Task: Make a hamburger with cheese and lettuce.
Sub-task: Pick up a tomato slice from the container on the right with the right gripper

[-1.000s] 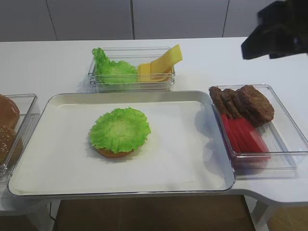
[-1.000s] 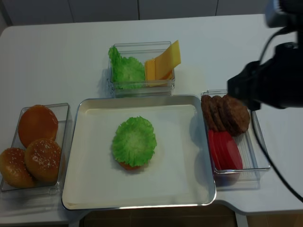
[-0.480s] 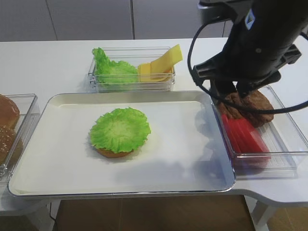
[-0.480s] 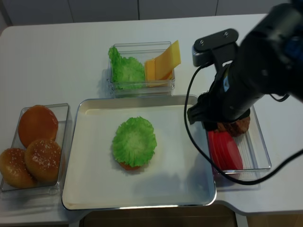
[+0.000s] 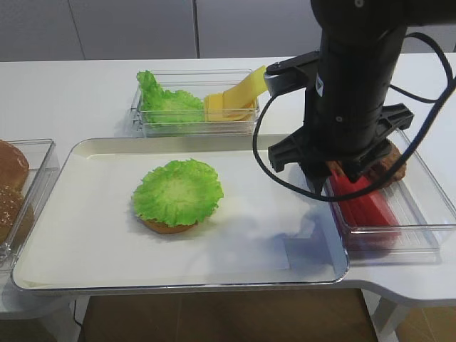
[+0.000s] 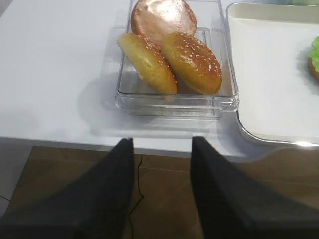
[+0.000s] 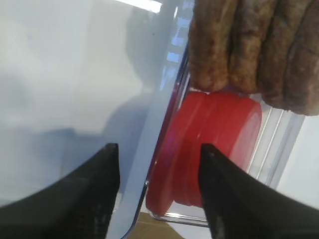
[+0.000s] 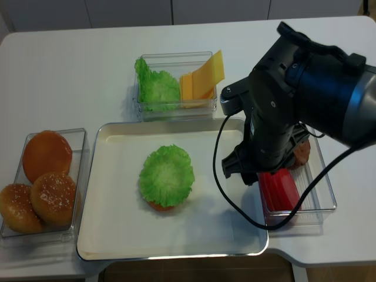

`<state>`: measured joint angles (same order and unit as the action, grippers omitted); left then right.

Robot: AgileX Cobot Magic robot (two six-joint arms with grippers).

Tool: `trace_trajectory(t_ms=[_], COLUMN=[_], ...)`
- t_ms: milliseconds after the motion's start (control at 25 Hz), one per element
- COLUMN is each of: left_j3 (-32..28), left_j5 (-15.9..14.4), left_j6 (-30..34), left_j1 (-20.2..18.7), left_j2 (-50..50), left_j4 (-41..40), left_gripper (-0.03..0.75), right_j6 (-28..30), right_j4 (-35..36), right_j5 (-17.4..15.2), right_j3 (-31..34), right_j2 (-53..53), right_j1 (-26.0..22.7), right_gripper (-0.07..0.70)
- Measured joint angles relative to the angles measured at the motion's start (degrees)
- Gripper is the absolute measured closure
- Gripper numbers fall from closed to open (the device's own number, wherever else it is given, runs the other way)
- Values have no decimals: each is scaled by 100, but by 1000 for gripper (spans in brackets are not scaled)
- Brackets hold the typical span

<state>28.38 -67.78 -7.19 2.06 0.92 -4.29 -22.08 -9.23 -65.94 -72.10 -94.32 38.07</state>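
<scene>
The hamburger (image 5: 173,201), a low open stack with a tan round bun base under a wide ruffled green lettuce leaf (image 8: 167,174), sits left of centre on my flat white metal tray (image 5: 85,242). Behind the tray a clear plastic box (image 5: 196,127) holds more green leaves on its left and the thin yellow square cheese slices (image 8: 204,80) on its right, the slices leaning up over the box's rim.

My right claw (image 7: 158,191) hangs over the tray's right edge with its two dark fingers (image 7: 94,199) spread apart and nothing between them. My right wrist view shows that best: from both high views my bulky black right arm (image 5: 353,92) covers only part of the claw, and it also hides most of the clear box (image 8: 326,197) on the right. The wrist view looks straight down at that box, where red tomato rounds (image 7: 209,149) stand on edge and dark brown patties (image 7: 249,47) lean just behind them.

My left claw (image 6: 160,194) appears only in my left wrist view, its fingers apart and empty over the tabletop (image 6: 55,64) edge, near a clear box (image 6: 174,99) of three brown bun halves (image 6: 192,62), two of them seeded.
</scene>
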Motion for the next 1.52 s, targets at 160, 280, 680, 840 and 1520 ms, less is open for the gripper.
trace_trajectory(t_ms=[160,280,680,840,1520], left_j3=[0,0,0,0,0], left_j5=[0,0,0,0,0], left_j6=[0,0,0,0,0], left_j1=[0,0,0,0,0], left_j2=[0,0,0,0,0], left_j4=[0,0,0,0,0], left_gripper=[429,429,430,429,430], right_j6=[-92,-102,-92,-92,-58], right_j4=[-137,-147,-147,-147,-148], right_j5=[-40,-40,-40,-40,-38], right_j3=[0,0,0,0,0], right_j2=[-74,-110,-110,-110,-97], right_j1=[0,0,0,0,0], right_gripper=[244,244,393,419,579])
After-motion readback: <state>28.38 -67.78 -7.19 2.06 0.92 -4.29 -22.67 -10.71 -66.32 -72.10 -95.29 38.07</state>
